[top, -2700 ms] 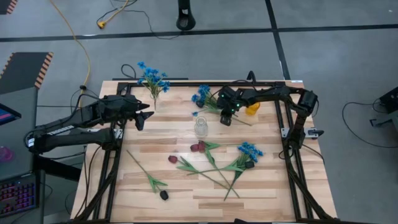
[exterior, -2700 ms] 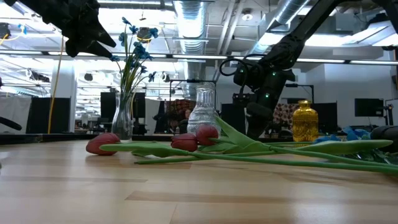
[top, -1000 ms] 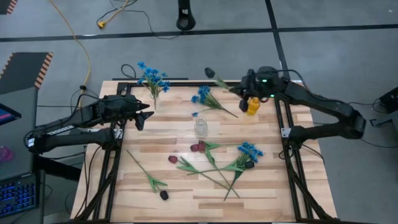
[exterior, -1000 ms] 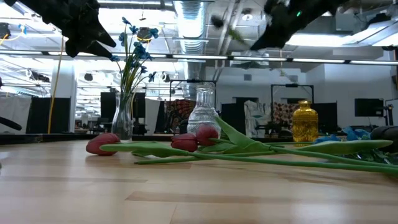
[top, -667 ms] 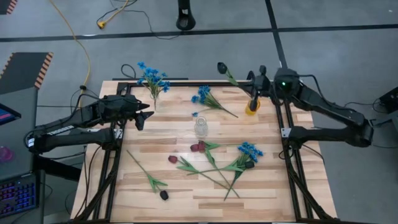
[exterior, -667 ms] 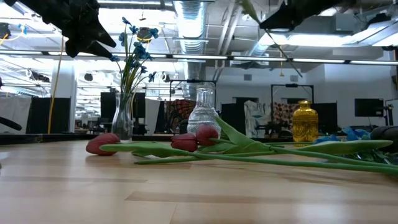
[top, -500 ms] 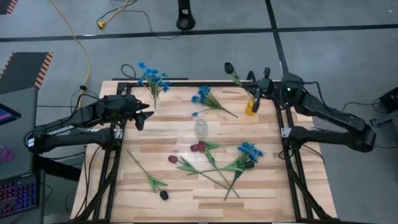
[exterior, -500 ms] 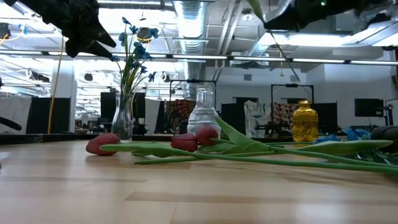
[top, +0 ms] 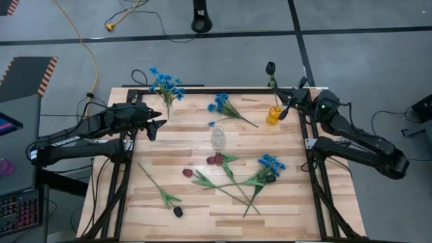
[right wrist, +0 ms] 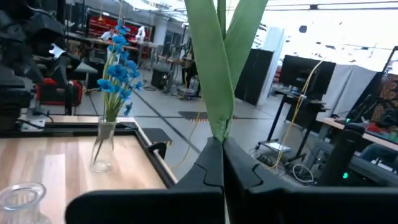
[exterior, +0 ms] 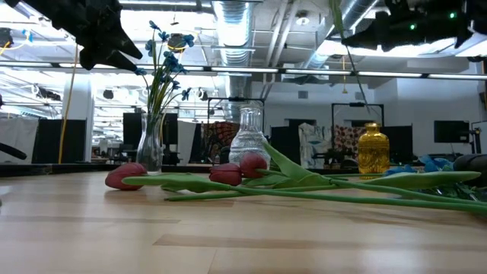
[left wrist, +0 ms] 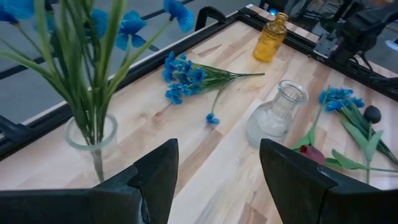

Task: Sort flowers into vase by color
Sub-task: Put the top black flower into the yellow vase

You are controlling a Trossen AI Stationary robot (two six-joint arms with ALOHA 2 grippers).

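My right gripper (top: 283, 102) is shut on a sprig with a near-black bud (top: 271, 67), high over the yellow vase (top: 273, 116) at the table's far right. My left gripper (top: 154, 125) hangs open and empty near the far left, beside a clear vase holding blue flowers (top: 165, 88). An empty clear vase (top: 218, 137) stands mid-table. A blue sprig (top: 226, 108) lies beyond it. Red rosebuds (top: 214, 160), another blue sprig (top: 272, 163) and a black-bud sprig (top: 178, 211) lie on the near half. My right gripper pinches the sprig's thin green stem (right wrist: 217, 139) between its two fingers, just below where the long leaves branch off. The fingers come level from the table's right side, across the stem. The sprig is lifted clear and near upright, bud up, its lower stem (exterior: 347, 72) hanging above the yellow vase.
A black metal frame (top: 202, 89) runs along the table's far edge and down both sides. The stems on the near half cross one another (top: 233, 183). In the low view the rosebuds and green leaves (exterior: 251, 176) lie in front of the vases.
My right gripper has carried the black-bud sprig toward the table's right edge, from left of the yellow vase to over it. The sprig has swung from slanting toward the left to near upright, and its bud has gone right and up.
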